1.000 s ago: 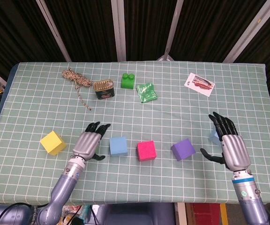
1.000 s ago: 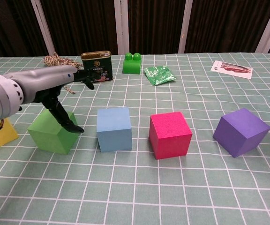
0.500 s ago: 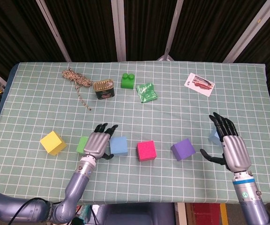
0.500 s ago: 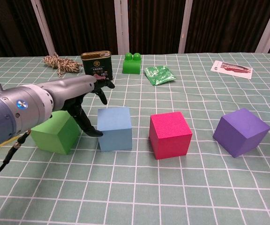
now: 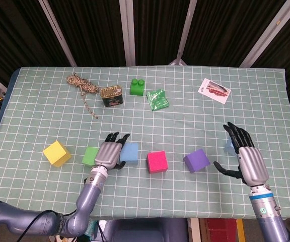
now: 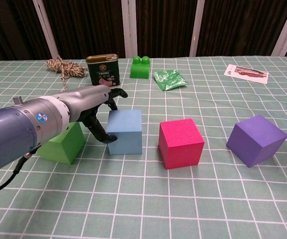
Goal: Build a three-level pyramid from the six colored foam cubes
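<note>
Five foam cubes lie in a row near the front of the table: yellow, green, blue, pink and purple. A pale blue cube sits further right, partly hidden by my right hand, which hovers beside it with fingers spread and empty. My left hand lies between the green cube and the blue cube. Its fingers are spread and touch the blue cube's left side; it holds nothing.
At the back of the checked table lie a coil of rope, a tin can, a green toy brick, a green packet and a printed card.
My left hand has moved right, off the green cube and against the blue cube. The blue cube has slid slightly right and away. The right hand has barely moved.
</note>
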Tool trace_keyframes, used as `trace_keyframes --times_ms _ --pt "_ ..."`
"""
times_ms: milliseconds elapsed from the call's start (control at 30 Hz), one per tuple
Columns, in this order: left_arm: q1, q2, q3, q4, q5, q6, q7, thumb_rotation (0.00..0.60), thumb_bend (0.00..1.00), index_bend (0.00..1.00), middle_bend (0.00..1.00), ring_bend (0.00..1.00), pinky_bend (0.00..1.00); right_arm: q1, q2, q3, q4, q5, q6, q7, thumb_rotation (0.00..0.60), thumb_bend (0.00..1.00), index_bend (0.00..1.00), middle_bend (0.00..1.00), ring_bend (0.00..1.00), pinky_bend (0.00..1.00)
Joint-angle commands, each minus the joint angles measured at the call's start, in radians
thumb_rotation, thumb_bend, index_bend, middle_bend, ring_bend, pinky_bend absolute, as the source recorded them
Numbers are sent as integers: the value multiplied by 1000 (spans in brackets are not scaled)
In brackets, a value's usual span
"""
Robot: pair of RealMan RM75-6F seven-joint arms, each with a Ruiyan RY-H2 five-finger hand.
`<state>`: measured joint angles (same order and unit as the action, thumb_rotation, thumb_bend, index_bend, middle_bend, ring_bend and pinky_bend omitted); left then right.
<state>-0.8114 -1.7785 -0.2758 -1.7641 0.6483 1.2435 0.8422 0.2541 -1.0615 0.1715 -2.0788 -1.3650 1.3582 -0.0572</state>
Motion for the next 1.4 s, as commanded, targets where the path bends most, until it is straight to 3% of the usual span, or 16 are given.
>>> trace_keyframes --times_ms 33,767,1233,1400 --pt "-12 -1 -1 19 7 -11 -4 600 513 96 315 8 39 1 0 0 2 3 -2 2 600 248 0 0 0 0" --pt "-87 47 -29 127 14 -94 -36 600 515 100 320 18 39 13 -6 6 13 29 -15 -4 600 249 0 0 0 0" --pt "-112 44 -3 175 -1 -135 -59 600 484 85 285 17 38 19 -14 5 20 38 -21 -10 600 249 0 0 0 0" --pt "-116 42 3 180 -18 -126 -51 600 432 52 239 15 36 20 -16 4 21 39 -21 -13 600 249 0 0 0 0"
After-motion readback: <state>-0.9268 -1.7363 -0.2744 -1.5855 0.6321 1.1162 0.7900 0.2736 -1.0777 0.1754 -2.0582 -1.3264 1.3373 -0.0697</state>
